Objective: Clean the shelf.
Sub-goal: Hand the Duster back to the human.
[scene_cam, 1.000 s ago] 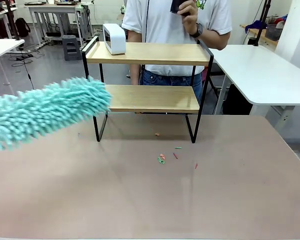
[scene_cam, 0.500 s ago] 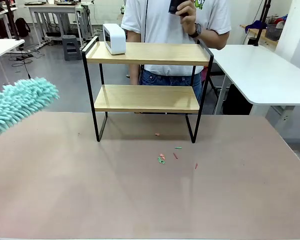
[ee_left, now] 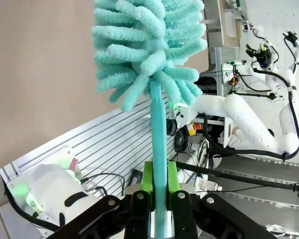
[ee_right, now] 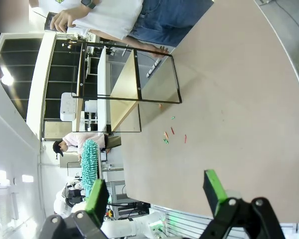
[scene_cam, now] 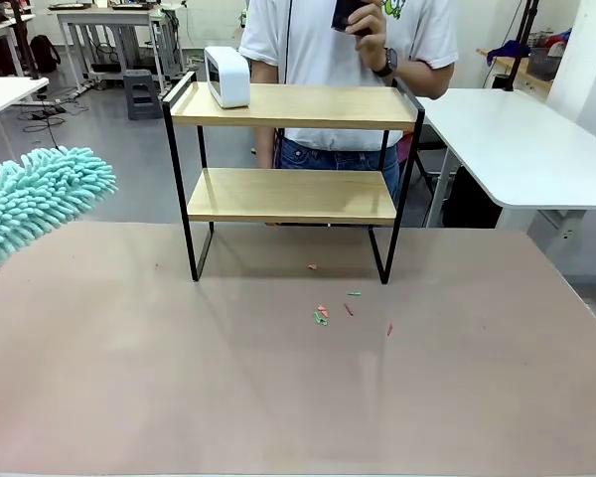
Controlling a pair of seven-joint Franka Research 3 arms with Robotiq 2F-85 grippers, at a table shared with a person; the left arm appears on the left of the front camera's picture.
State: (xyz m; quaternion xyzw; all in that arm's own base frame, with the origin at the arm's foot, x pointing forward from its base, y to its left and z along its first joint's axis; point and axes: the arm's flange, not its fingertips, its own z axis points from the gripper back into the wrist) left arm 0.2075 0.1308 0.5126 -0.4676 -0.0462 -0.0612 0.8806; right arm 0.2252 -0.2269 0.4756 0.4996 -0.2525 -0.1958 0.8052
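Note:
The shelf (scene_cam: 293, 195) stands at the far middle of the brown table, its two wooden boards in a black frame. A teal fluffy duster (scene_cam: 40, 199) hangs over the table's left edge, well left of the shelf and apart from it. In the left wrist view my left gripper (ee_left: 158, 175) is shut on the duster's teal handle (ee_left: 158, 124), and the fluffy head (ee_left: 149, 45) points away from it. My right gripper (ee_right: 156, 194) is open and empty, high over the table, looking at the shelf (ee_right: 122, 84) and the duster (ee_right: 88, 164) from afar.
A white box-shaped device (scene_cam: 227, 77) sits on the left end of the top board. Small red and green scraps (scene_cam: 323, 315) lie on the table in front of the shelf. A person (scene_cam: 348, 50) stands behind it holding a dark phone. A white table (scene_cam: 517, 139) stands at the right.
The duster has swung left, from in front of the lower board's left end to the table's left edge. Over the last half second it rose only slightly.

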